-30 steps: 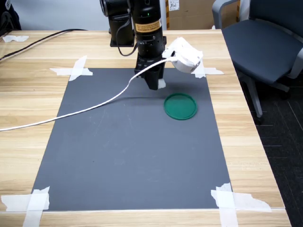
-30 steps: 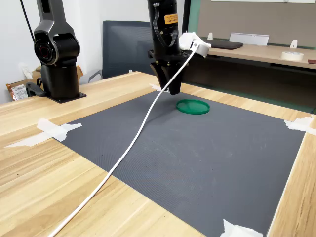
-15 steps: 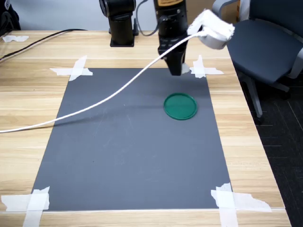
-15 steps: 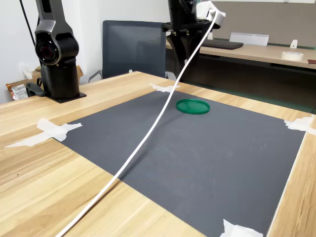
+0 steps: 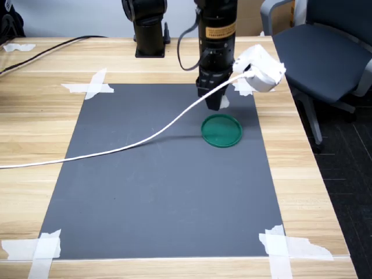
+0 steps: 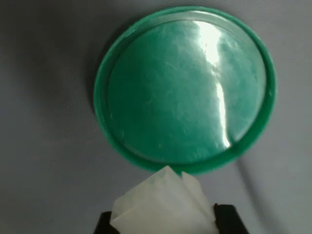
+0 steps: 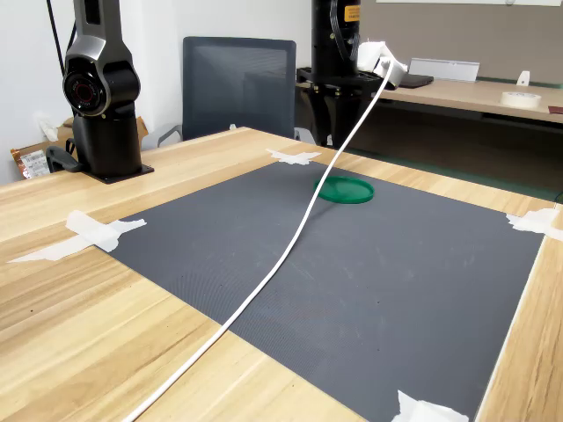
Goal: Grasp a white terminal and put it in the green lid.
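Wrist view shows the white terminal (image 6: 163,204) pinched in the gripper (image 6: 163,222), tilted, one corner pointing at the green lid (image 6: 185,87); its long axis unclear.

Both exterior views are bright and evenly lit, with soft, faint shadows under the white cable (image 5: 116,150) on the dark mat (image 5: 157,192). In the wrist view a streak of glare runs down the green lid (image 6: 185,87); the white terminal (image 6: 163,204) up close is blurred, and the mat dims toward the frame's corners
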